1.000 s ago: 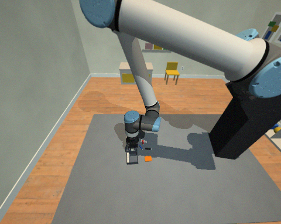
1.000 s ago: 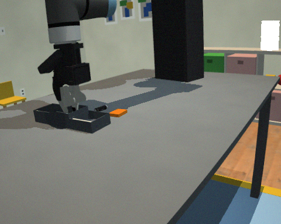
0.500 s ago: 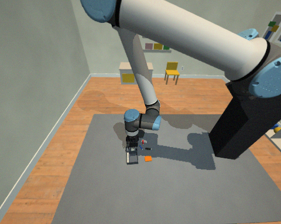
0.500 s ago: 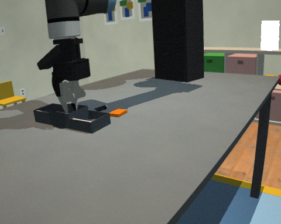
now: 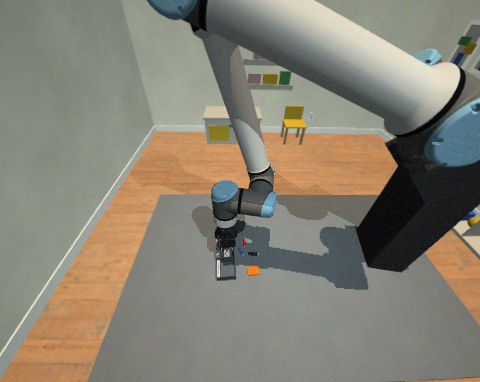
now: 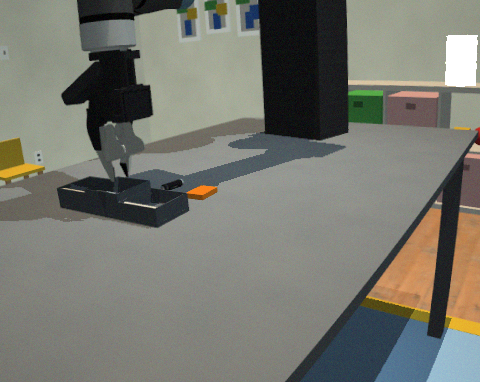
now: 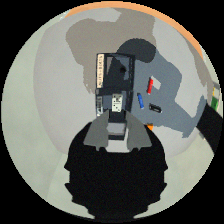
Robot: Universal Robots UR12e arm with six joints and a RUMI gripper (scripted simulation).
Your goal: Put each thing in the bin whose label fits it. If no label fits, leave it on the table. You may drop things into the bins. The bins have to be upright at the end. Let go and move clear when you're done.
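The white rectangular tile (image 5: 227,253) (image 7: 117,102) bears black pips; the grey metal claw (image 5: 226,245) (image 6: 120,178) (image 7: 117,110) is slightly spread, pinching nothing. The wrist view shows a small red stick (image 5: 244,242) (image 7: 150,85); the exterior view does not.

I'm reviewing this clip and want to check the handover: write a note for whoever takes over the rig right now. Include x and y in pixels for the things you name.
Gripper (image 5: 226,245) (image 6: 120,176) (image 7: 117,110): slightly open, nothing held, over the bins.
Done: domino (image 5: 227,253) (image 7: 117,102) in one bin; both bins upright.
On the table: red piece (image 5: 244,242) (image 7: 150,85), blue piece (image 5: 241,251) (image 7: 140,100), black piece (image 5: 253,254) (image 6: 173,185) (image 7: 155,108), orange block (image 5: 253,270) (image 6: 202,192) (image 7: 150,127).
Left: check labels (that bin's is unreadable here), sort what fits, move clear.
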